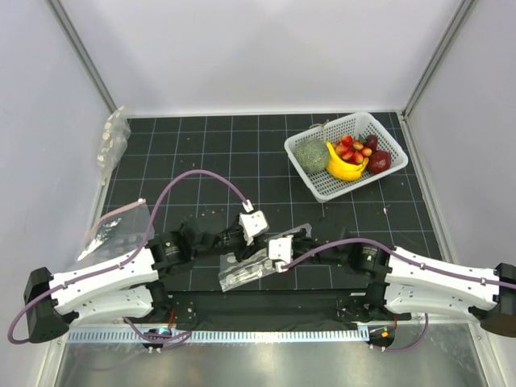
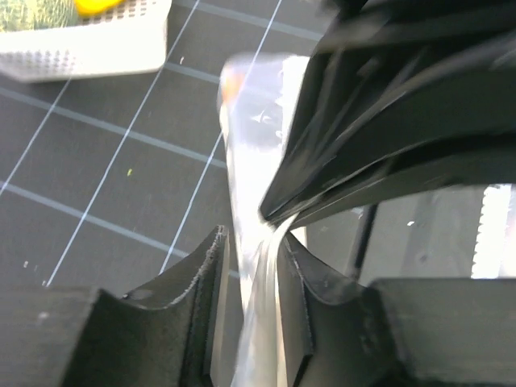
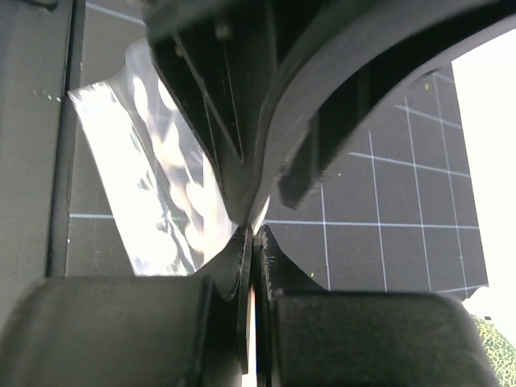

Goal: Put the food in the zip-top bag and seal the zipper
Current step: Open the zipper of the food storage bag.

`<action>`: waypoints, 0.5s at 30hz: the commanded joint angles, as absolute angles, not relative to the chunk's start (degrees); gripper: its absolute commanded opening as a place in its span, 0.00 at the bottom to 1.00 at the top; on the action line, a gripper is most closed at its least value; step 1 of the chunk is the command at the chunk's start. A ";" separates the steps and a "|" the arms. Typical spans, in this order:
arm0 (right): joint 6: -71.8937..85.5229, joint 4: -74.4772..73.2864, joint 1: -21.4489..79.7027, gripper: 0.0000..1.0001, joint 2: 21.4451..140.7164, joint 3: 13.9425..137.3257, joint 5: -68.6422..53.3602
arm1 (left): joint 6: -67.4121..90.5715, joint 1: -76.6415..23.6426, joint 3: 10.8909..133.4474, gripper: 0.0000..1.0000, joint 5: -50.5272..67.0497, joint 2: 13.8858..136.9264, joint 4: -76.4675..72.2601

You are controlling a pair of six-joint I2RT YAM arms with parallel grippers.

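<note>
A white basket (image 1: 321, 185) at the far right of the black gridded tabletop (image 1: 201, 153) holds a banana (image 1: 345, 168) and broccoli (image 1: 310, 153); plain clear bags (image 1: 113, 139) lie far left.

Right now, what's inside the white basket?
In the white basket: the red fruit cluster, a banana, a green vegetable, a dark red item. Anything beneath them is hidden.

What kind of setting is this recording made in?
Likely a lab robot test cell: a black gridded mat enclosed by plain white walls, with props like a white basket of fake-looking produce.
</note>
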State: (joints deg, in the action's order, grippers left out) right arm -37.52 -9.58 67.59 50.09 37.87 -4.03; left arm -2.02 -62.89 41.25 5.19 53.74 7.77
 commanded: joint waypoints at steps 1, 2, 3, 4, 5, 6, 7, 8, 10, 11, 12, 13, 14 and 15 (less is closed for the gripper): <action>-36.56 -2.29 68.38 0.01 46.32 38.76 -8.52 | -4.22 -62.05 41.92 0.32 0.53 54.93 10.81; -36.48 -2.11 68.38 0.01 46.14 38.59 -8.61 | -4.31 -62.05 41.84 0.32 0.44 54.93 10.81; -36.39 -2.11 68.38 0.01 45.97 38.50 -8.70 | -4.39 -61.96 41.75 0.31 0.44 54.76 10.81; -36.39 -2.02 68.38 0.01 45.79 38.50 -8.79 | -4.48 -62.05 41.57 0.29 0.44 54.49 10.72; -36.39 -2.02 68.47 0.01 45.70 38.50 -8.79 | -4.57 -62.05 41.57 0.27 0.44 54.58 10.72; -36.39 -2.02 68.38 0.01 45.70 38.41 -8.96 | -4.66 -62.05 41.57 0.26 0.44 54.58 10.64; -36.39 -2.02 68.38 0.01 45.70 38.50 -8.96 | -4.75 -62.05 41.57 0.23 0.44 54.58 10.46; -36.30 -2.02 68.38 0.01 45.79 38.50 -9.05 | -4.75 -62.05 41.66 0.22 0.53 54.84 10.37; -36.30 -2.11 68.38 0.01 45.97 38.50 -9.40 | -4.83 -62.05 41.84 0.17 0.53 54.93 10.28; -36.30 -2.28 68.38 0.01 46.31 38.67 -9.40 | -4.92 -62.05 41.75 0.14 0.70 54.58 10.11; -36.39 -2.46 68.38 0.01 46.58 38.76 -9.23 | -5.01 -62.05 41.66 0.11 1.40 54.32 9.50; -36.39 -2.46 68.38 0.01 46.76 38.85 -8.97 | -4.92 -62.05 41.49 0.06 1.93 54.23 9.14; -36.39 -2.37 68.38 0.01 47.19 38.85 -8.70 | -4.83 -62.05 41.22 0.04 2.46 53.53 8.71; -36.39 -2.37 68.38 0.01 47.28 38.85 -8.27 | -4.66 -62.05 40.96 0.00 2.98 53.18 7.74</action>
